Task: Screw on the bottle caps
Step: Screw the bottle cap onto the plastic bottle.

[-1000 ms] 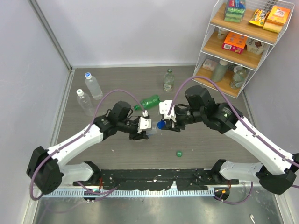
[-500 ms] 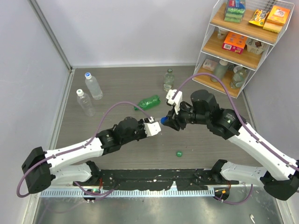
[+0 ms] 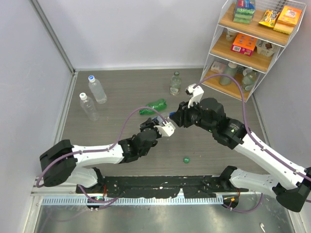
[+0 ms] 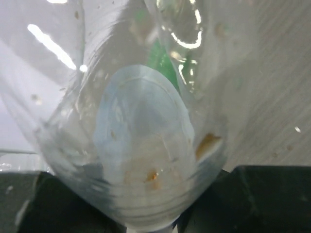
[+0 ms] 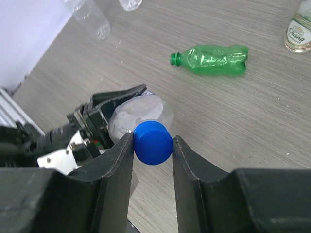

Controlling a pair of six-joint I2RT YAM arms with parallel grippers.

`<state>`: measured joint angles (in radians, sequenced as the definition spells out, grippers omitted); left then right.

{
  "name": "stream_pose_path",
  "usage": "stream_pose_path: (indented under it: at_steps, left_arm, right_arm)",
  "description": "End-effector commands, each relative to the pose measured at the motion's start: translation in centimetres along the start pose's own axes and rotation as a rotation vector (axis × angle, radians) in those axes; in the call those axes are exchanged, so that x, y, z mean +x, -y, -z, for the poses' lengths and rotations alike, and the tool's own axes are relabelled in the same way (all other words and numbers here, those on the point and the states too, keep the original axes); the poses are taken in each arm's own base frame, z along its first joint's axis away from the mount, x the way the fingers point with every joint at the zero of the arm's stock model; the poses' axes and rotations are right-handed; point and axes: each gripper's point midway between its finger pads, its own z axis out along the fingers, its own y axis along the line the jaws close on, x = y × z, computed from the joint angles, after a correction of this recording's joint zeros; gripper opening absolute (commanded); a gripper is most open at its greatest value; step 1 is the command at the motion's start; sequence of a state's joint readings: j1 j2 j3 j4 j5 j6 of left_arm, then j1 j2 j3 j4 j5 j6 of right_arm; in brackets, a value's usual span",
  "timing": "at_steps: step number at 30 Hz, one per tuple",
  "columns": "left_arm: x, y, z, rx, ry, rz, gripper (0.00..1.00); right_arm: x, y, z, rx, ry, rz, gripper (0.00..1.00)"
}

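Blue cap (image 5: 152, 142) is pinched between the fingers of your right gripper (image 3: 174, 118), pressed to the neck end of the clear bottle (image 5: 141, 115); thread engagement cannot be read. Your left gripper (image 3: 163, 127) is clamped round that bottle, holding it above mid-table. Surface: grey wood-grain table (image 3: 121, 92), pale walls. Green bottle (image 3: 154, 106) lies on its side, uncapped, just beyond the grippers. Green cap (image 3: 186, 158) lies nearer the bases. Chang bottle (image 5: 301, 33) is upright farther back. White-capped bottle (image 3: 88, 107) and blue-capped bottle (image 3: 97, 89) are near the left wall. Shelf rack (image 3: 226, 47) stands at the far right.
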<state>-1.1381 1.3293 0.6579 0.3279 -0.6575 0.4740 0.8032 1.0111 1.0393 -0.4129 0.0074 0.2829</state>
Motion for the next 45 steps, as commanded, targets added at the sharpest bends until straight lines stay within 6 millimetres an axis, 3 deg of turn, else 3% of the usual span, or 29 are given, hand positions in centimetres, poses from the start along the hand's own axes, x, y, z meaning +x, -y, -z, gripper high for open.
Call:
stream_pose_path:
  at_steps: [1, 9, 18, 20, 21, 24, 31, 37, 39, 42, 43, 44, 45]
  left_arm:
    - [-12.4, -3.1, 1.9, -0.124, 0.408, 0.191, 0.0]
    - [-12.0, -3.8, 1.3, -0.28, 0.37, 0.139, 0.0]
    - [-11.0, -2.2, 0.3, -0.241, 0.335, 0.144, 0.0]
    - [-10.5, -2.1, -0.2, -0.223, 0.315, 0.157, 0.0]
    - [-10.3, -2.1, -0.3, -0.214, 0.308, 0.172, 0.0]
    - [-9.4, -2.3, -0.7, -0.192, 0.292, 0.204, 0.0]
    - [-7.0, -3.1, -1.9, -0.13, 0.254, 0.29, 0.0]
    - [-3.9, -3.2, -3.1, -0.05, 0.197, 0.34, 0.0]
    - [-3.8, -3.4, -2.7, 0.013, 0.221, 0.388, 0.0]
    - [-3.4, -2.1, -1.8, 0.269, 0.263, 0.411, 0.0]
    - [-3.8, -0.9, -0.6, 0.423, 0.302, 0.392, 0.0]
    - [-3.6, -0.6, 0.2, 0.526, 0.323, 0.377, 0.0]
    - [-3.4, 0.5, 1.8, 0.677, 0.344, 0.338, 0.0]
  right_arm:
    - [-0.8, -1.3, -3.1, 0.002, 0.069, -0.229, 0.01]
    - [-2.5, -0.7, -3.3, 0.054, 0.147, -0.359, 0.01]
    - [-3.4, -0.4, -2.4, 0.066, 0.186, -0.37, 0.01]
    - [-3.2, -0.6, -2.4, 0.058, 0.178, -0.367, 0.05]
    - [-3.2, -0.6, -2.3, 0.053, 0.177, -0.367, 0.12]
    - [-3.0, -0.7, -2.0, 0.049, 0.169, -0.362, 0.18]
    - [-4.5, -0.6, 0.4, 0.037, 0.243, -0.341, 0.85]
    - [-5.7, -4.3, 2.6, -0.188, 0.269, -0.223, 0.86]
    - [-5.5, -4.1, 3.1, -0.177, 0.262, -0.173, 0.86]
    - [-5.3, -3.2, 4.2, -0.143, 0.262, 0.015, 0.86]
    - [-4.8, -2.7, 4.4, -0.132, 0.239, 0.14, 0.86]
    - [-5.0, -3.6, 5.0, -0.192, 0.229, 0.235, 0.87]
    - [-3.7, -3.1, 5.1, -0.196, 0.169, 0.379, 0.88]
